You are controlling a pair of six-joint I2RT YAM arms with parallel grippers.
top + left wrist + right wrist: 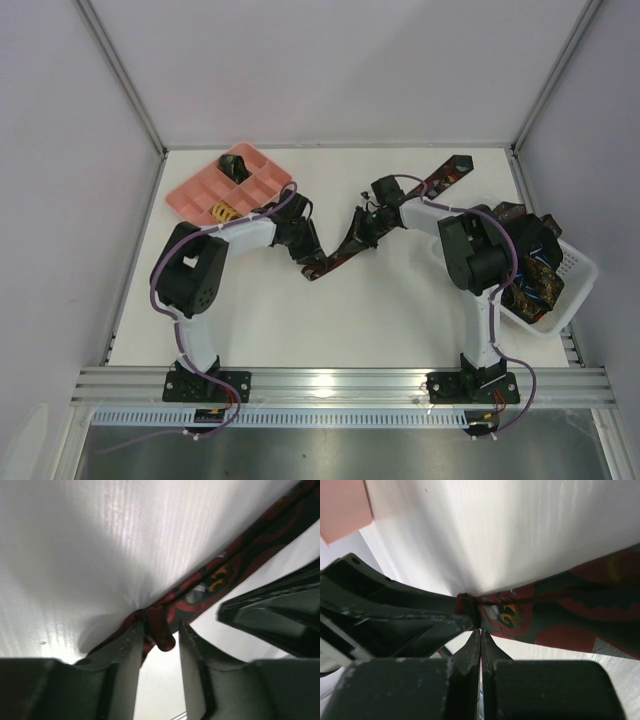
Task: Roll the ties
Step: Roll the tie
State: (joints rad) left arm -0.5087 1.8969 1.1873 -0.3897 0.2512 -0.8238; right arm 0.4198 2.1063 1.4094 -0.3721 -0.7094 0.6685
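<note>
Straddles a fold of the tie point(240, 555) with the left gripper point(160, 632), fingers spread, cloth bunched between the tips. Presses the right gripper point(480, 634) fully closed, tie edge just past the tips; cannot tell whether cloth is pinched. Stretches away beyond both sets of fingers over the table point(400, 310).

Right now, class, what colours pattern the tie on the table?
The tie: dark with red swirls, yellow accents; clearest in right wrist view.
</note>
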